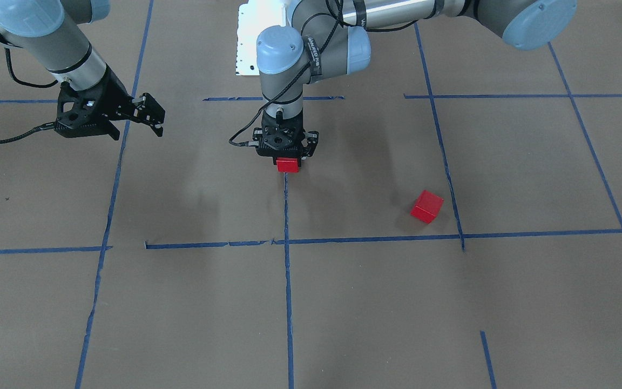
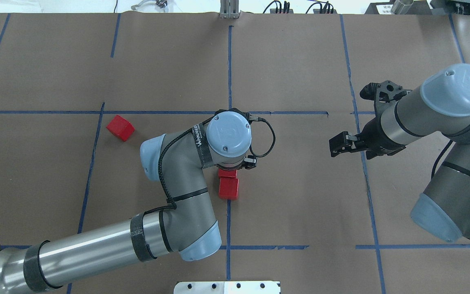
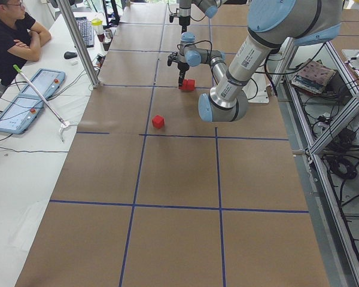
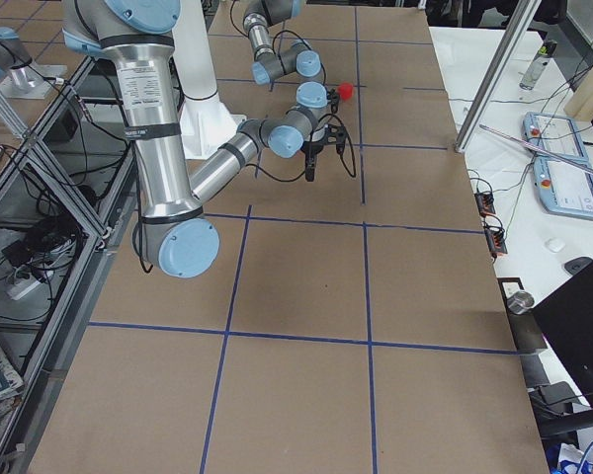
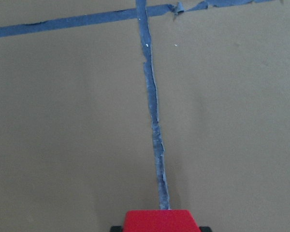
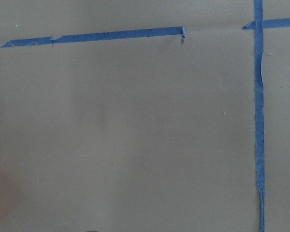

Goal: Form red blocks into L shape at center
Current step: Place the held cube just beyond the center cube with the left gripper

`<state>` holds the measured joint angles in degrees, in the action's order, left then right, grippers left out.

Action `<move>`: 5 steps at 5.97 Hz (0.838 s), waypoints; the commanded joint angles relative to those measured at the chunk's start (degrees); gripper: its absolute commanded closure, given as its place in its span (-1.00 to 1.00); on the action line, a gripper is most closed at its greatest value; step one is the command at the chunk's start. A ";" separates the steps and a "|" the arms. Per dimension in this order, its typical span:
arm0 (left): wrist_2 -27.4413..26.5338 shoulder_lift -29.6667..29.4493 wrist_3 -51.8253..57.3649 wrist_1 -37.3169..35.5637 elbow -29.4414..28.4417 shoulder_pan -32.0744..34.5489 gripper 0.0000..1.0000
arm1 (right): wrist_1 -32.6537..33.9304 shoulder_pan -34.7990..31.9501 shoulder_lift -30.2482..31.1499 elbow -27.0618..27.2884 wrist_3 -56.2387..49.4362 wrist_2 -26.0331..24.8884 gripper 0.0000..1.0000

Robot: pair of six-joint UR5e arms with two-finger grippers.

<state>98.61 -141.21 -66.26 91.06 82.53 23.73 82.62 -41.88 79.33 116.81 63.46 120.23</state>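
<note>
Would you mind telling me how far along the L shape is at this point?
Done: one red block sits on the blue line in the center. In hand: the left gripper holds a second block beside it. Left: the third block lies apart near the center's corner.

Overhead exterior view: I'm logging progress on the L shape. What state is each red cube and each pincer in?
First small matte red cube: gripped at the centre, beside the second.
Second small matte red cube: free on the paper.
Third small matte red cube: loose, apart, near the centre's left border.
Left pincer: shut on the first cube.
Right pincer: open, empty.
</note>
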 commanded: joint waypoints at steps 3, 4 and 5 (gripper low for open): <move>0.00 -0.20 0.08 0.17 -0.44 -0.44 0.85 | 0.09 0.04 -0.05 -0.09 0.00 0.00 -1.00; 0.00 -0.11 0.08 0.17 -0.44 -0.44 0.68 | 0.09 0.04 0.03 -0.09 0.00 0.00 -1.00; 0.00 -0.11 0.08 0.26 -0.44 -0.44 0.63 | 0.09 0.04 0.03 0.00 0.00 0.00 -1.00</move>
<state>98.61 -141.35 -66.18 91.25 82.09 23.30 82.70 -41.84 79.34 116.74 63.46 120.24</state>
